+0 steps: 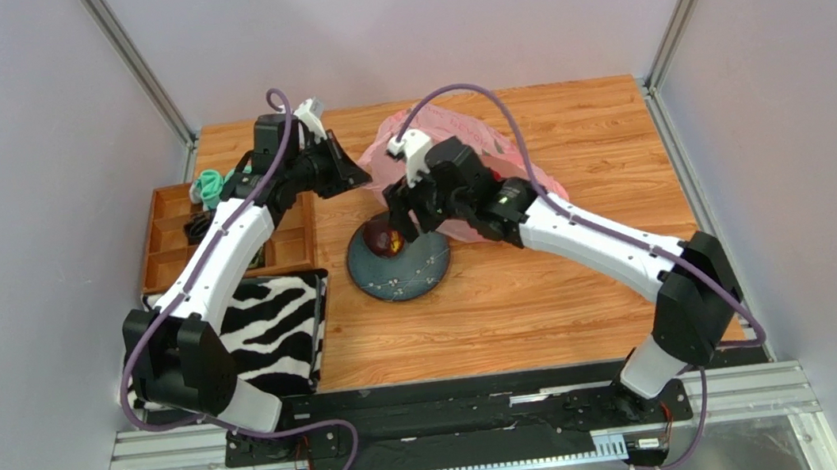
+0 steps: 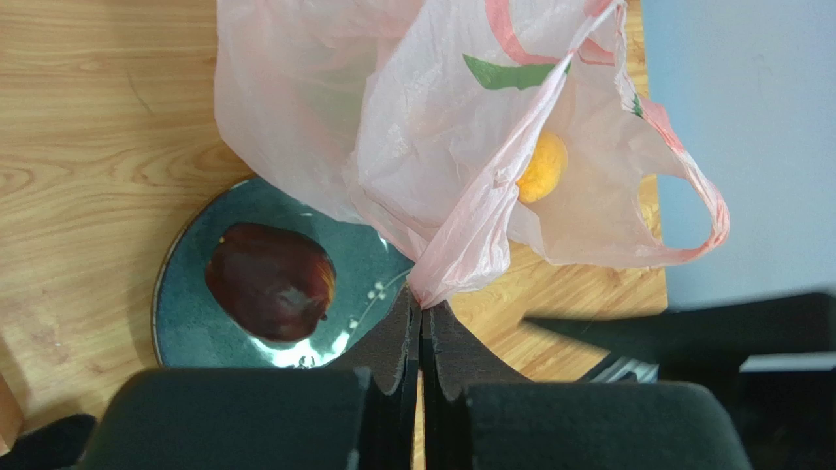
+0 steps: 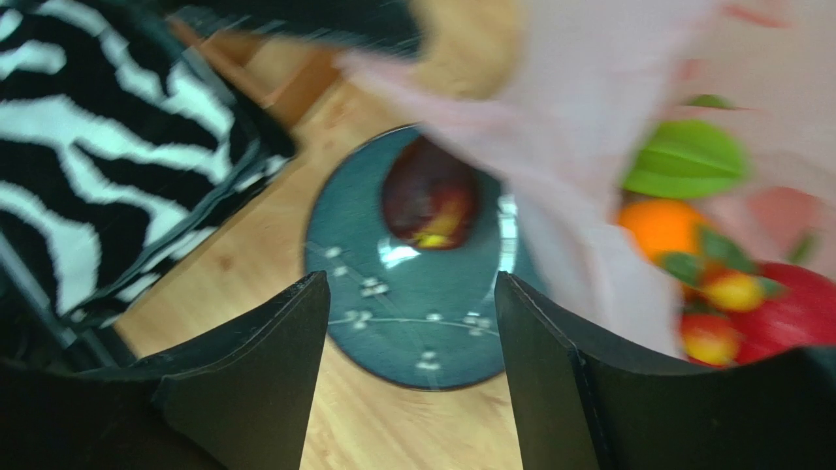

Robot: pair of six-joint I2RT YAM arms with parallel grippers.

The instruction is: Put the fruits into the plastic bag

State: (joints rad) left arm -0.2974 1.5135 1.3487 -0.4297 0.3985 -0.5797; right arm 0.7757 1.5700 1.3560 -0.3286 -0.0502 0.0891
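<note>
Jaws of the outstretched right gripper (image 3: 410,284) gape empty, dark purple fruit (image 3: 429,204) ahead; left gripper (image 2: 420,315) pinches the plastic bag (image 2: 442,147).

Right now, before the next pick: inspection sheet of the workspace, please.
Surface: wooden table, no spills seen.
Job's things: plastic bag draped at the far rim of the plate, with an orange and a red fruit inside; one dark fruit on the plate.
Clutter: zebra cloth and compartment tray at left.
Grippers: left gripper shut on the bag's edge; right gripper open above the plate, holding nothing.
Cables: purple cable along each arm, no snag seen.
Surroundings: grey walls on three sides.
</note>
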